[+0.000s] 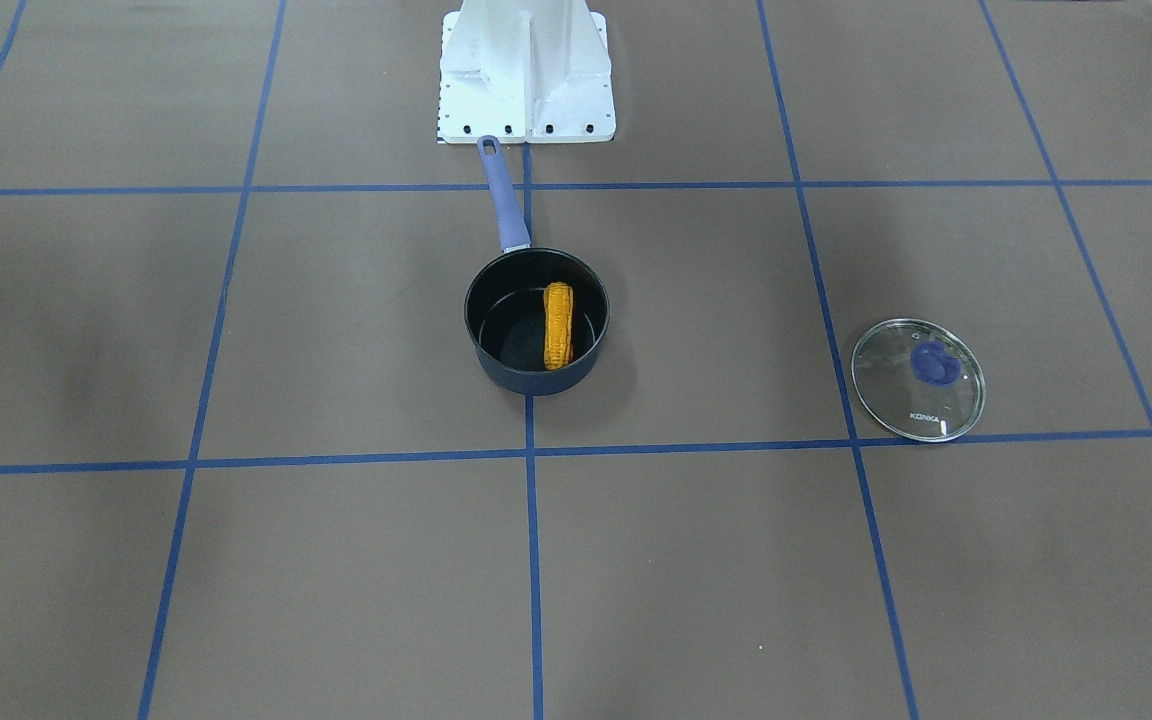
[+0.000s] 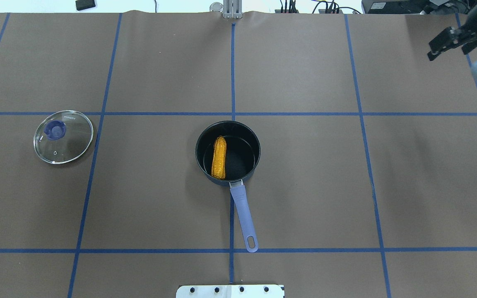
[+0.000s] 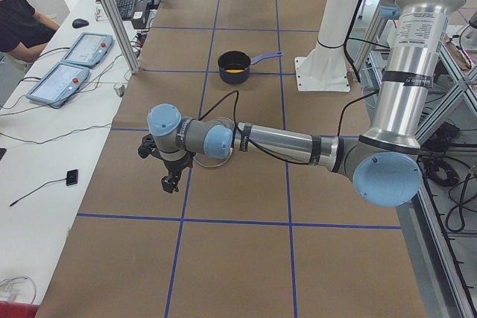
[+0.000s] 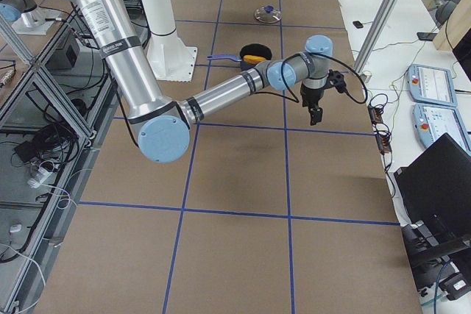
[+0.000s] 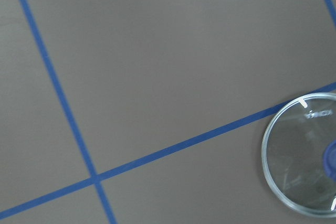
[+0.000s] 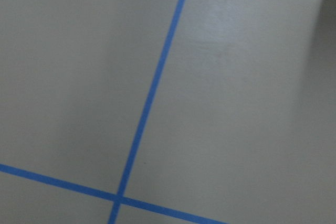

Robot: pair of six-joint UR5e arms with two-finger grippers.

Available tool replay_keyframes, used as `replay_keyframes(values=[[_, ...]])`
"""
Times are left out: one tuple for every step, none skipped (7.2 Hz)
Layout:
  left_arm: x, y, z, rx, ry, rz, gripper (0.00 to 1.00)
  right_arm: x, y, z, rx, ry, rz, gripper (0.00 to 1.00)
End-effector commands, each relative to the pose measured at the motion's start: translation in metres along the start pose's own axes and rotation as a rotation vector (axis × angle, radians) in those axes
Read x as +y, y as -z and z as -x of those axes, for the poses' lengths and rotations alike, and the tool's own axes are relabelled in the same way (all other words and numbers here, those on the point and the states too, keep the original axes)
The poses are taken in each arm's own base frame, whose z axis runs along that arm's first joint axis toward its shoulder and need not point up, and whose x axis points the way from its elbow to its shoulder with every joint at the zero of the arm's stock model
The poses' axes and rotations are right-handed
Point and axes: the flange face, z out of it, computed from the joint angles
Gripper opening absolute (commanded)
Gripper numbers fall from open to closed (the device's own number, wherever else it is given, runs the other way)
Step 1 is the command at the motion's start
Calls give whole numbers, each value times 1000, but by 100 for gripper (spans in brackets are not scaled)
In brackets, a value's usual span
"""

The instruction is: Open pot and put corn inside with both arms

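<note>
Corn cob (image 2: pixel 218 157), orange-yellow and bumpy, lies inside small dark navy saucepan (image 2: pixel 240 159) at centre of brown counter (image 2: pixel 304 186). Round glass lid (image 2: pixel 63 136) rests well apart, leaving the mouth free. Left gripper (image 3: pixel 171 179) and right gripper (image 4: pixel 315 112) hang outboard; both are open. Task judged complete.

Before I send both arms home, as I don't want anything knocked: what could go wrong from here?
1. The left gripper hangs well above and to one side of the glass lid lying on the table; a careless low sweep could clip or slide it.
2. The handle of the pot sticks out toward the robot's base, so an arm retracting low might catch it and tip out the corn.
</note>
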Motion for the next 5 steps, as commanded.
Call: replay_keyframes(values=[[7,-4,5,1,37,14,100,54,-1,-111,28,-168,36,100],[7,-3,5,0,96,10,99,80,-4,-141,28,-220,49,100],[15,-9,9,1,106,20,99,98,-8,-150,30,-238,61,100],[15,-10,10,1,112,24,99,108,-6,-150,30,-238,58,100],[16,-10,12,0,115,25,99,112,-4,-149,28,-238,57,100]])
